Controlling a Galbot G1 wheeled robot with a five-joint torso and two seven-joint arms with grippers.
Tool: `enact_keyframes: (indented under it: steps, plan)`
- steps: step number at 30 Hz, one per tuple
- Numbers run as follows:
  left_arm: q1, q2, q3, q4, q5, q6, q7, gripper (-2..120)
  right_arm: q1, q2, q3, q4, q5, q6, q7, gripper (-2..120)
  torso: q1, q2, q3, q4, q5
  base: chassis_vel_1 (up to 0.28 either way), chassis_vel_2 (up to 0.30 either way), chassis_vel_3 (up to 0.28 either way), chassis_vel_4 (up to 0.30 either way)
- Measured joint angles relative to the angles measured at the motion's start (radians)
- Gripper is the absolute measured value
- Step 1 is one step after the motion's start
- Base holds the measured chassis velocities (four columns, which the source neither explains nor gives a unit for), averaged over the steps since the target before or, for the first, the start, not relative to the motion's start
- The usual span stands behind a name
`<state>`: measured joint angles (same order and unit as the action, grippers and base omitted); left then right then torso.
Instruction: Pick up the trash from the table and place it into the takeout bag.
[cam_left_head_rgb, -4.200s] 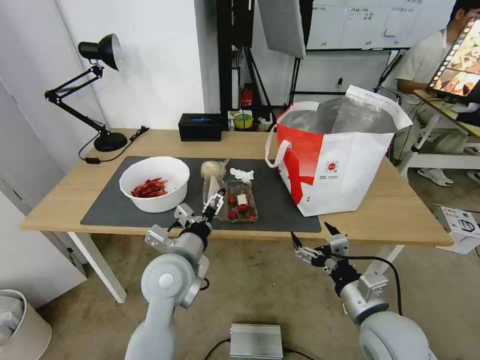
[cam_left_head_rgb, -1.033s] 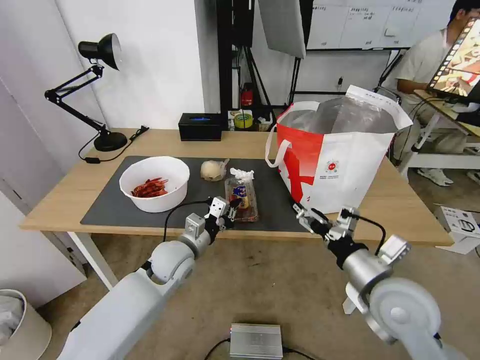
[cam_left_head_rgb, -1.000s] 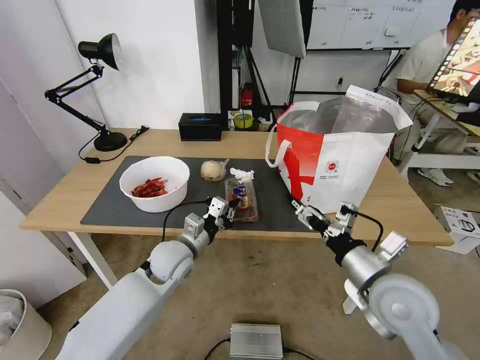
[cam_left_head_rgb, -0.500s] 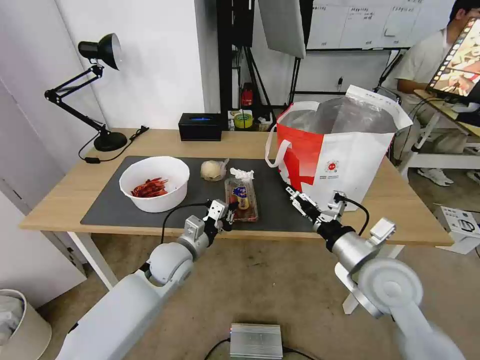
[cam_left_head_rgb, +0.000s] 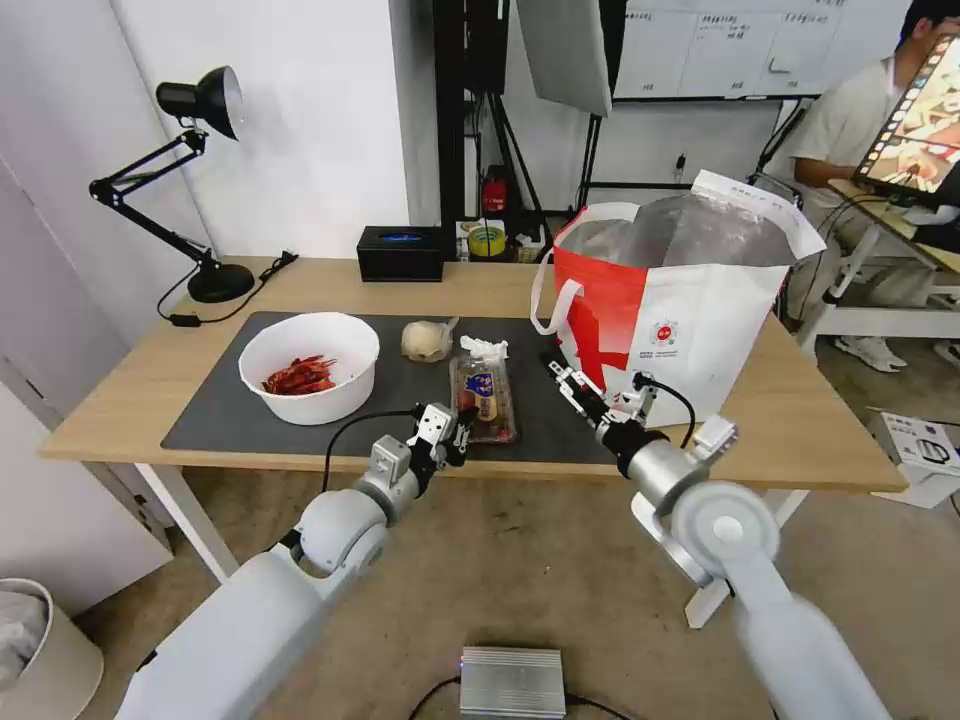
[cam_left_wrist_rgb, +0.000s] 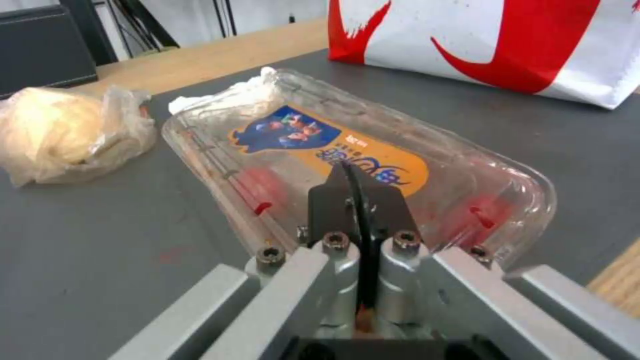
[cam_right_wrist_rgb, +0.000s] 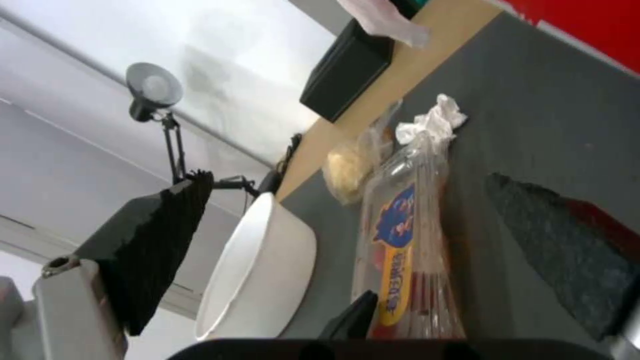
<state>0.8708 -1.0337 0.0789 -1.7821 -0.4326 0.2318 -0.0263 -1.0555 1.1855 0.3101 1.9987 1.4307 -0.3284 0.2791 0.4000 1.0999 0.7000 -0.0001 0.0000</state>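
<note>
Now left gripper (cam_left_head_rgb: 462, 425) clenched, tips at near edge of clear tray (cam_left_head_rgb: 484, 398), centre frame on mat (cam_left_head_rgb: 250, 420). Right gripper (cam_left_head_rgb: 572, 384) spread apart, betw. tray & takeout bag (cam_left_head_rgb: 690, 330), right of centre.

White-and-red takeout bag (cam_left_head_rgb: 680, 330) with silver lining — clear tray (cam_left_head_rgb: 483, 397) bearing a blue-and-orange label.

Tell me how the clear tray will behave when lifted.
The clear tray looks like thin plastic, so it probably flexes or crackles under a pinch. It seems light, holding just a few red bits. Its smooth lid may slip, and loose bits could shift if tilted.
</note>
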Motion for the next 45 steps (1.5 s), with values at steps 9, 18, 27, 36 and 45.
enact_keyframes:
  steps: [9, 18, 27, 36, 45]
  plan:
    - [0.005, -0.005, 0.006, 0.005, 0.001, -0.003, -0.002, 0, 0.125, 0.042, -0.052, -0.123, -0.004, -0.084, 0.06, 100, 0.0, 0.0, 0.0, 0.0001, -0.0001, 0.0, 0.0, 0.0, 0.0]
    - [0.003, -0.005, 0.007, 0.009, 0.0, -0.005, -0.002, 0, 0.202, 0.089, -0.082, -0.211, -0.02, -0.18, 0.111, 100, 0.0, 0.0, 0.0, 0.0001, 0.0, 0.0, 0.0, 0.0, 0.0]
    - [0.0, -0.011, 0.013, 0.013, -0.002, -0.006, -0.003, 0, 0.265, 0.146, -0.112, -0.303, -0.071, -0.202, 0.116, 100, 0.0, 0.0, 0.0, 0.0002, 0.0, 0.0, 0.0, 0.0, 0.0]
    - [0.004, -0.014, 0.016, 0.017, -0.003, -0.02, -0.004, 0, 0.309, 0.171, -0.129, -0.361, -0.087, -0.218, 0.135, 100, 0.0, 0.0, 0.0, 0.0, 0.0, 0.0, 0.0, 0.0, 0.0]
    - [-0.004, -0.015, 0.023, 0.02, -0.007, -0.022, -0.005, 0, 0.357, 0.199, -0.144, -0.401, -0.111, -0.255, 0.163, 100, 0.0, 0.0, 0.0, 0.0001, 0.0, 0.0, 0.0, 0.0, 0.0]
